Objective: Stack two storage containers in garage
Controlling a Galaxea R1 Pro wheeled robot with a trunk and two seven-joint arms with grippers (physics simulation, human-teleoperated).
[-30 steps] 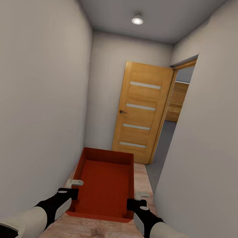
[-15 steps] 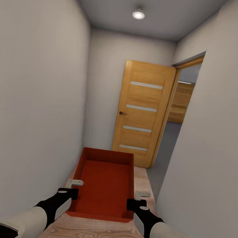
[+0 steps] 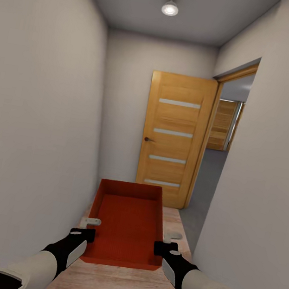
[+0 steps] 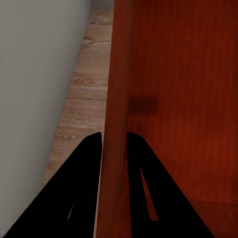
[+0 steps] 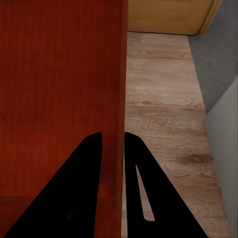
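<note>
One orange-red storage container (image 3: 127, 221) hangs level in front of me above the wood-plank floor, open side up and empty. My left gripper (image 3: 89, 230) is shut on its left side wall and my right gripper (image 3: 168, 242) is shut on its right side wall. The left wrist view has the container's wall (image 4: 116, 94) pinched between the dark fingers (image 4: 87, 168) of the left gripper (image 4: 114, 141). Along the right wrist view, the right gripper (image 5: 113, 141) clamps the container's other wall (image 5: 119, 74). I am in a narrow hallway.
White walls close in on the left (image 3: 35, 121) and right (image 3: 265, 183). A light wooden door (image 3: 174, 135) stands open at the hallway's end. Beside it, a doorway (image 3: 220, 143) on the right leads onto a dark grey floor (image 3: 205, 173). Light wood planks (image 3: 116, 285) lie underfoot.
The view has advanced down the hallway, so the door and right doorway look nearer and larger. The container and both grippers keep the same place in the view.
</note>
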